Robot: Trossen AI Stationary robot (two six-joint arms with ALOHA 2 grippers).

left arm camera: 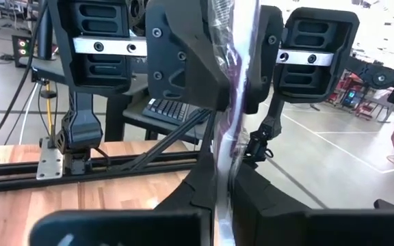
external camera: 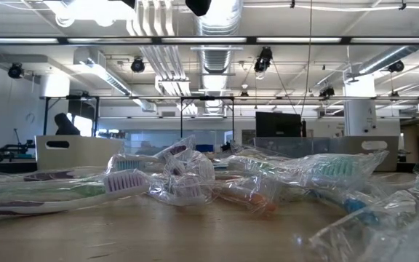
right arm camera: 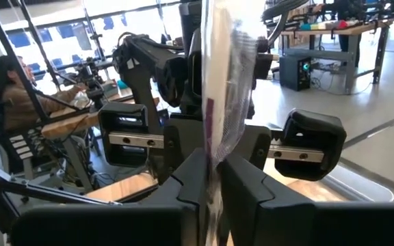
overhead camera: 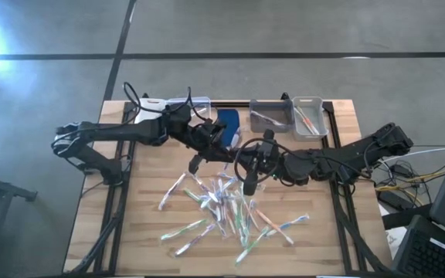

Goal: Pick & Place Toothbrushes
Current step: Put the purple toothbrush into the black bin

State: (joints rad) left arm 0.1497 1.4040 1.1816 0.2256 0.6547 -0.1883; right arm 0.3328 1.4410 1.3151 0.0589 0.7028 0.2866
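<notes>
Handover is the step in hand, by my judgement: I see one wrapped toothbrush [left arm camera: 232, 116] pinched by both the left end effector [left arm camera: 224, 205] and the right end effector [right arm camera: 214, 184], above mid-tabletop [overhead camera: 145, 232]. Next, one side must release. Remaining toothbrushes [overhead camera: 222, 208] lie below; bins [overhead camera: 288, 116] sit at the far edge, approach unobstructed.

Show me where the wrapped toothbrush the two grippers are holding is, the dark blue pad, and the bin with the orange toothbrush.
wrapped toothbrush [left arm camera: 232, 116], left wrist view, on its plastic wrapper between the fingers.
dark blue pad [overhead camera: 228, 122], high view, on its bare upper part.
clear bin [overhead camera: 308, 101], high view, on its far rim.
</notes>
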